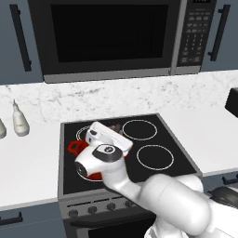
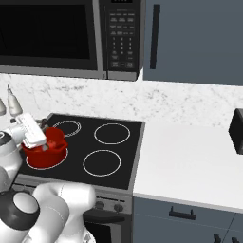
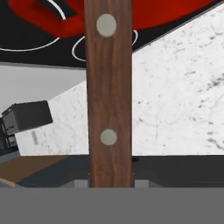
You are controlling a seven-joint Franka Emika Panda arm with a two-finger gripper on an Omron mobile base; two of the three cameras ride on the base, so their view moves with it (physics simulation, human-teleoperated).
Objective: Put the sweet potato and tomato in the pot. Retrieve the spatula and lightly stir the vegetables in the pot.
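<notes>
The gripper point(image 2: 42, 138) pinches the spatula point(image 3: 109, 94) by its brown riveted handle over the red pot point(image 2: 47, 153) on the stove's point(image 2: 118, 156) front-left burner, at 9 o'clock in the right base view, with blade and pot contents hidden.

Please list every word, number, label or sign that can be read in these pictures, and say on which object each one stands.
No text can be read in these pictures.
Microwave control panel: rows of small buttons with pale marks, too small and blurred to read.
Microwave display: faint marks at the top edge, not readable.
Stove knobs: no readable marks.
Pot, spatula handle: no text.
</notes>
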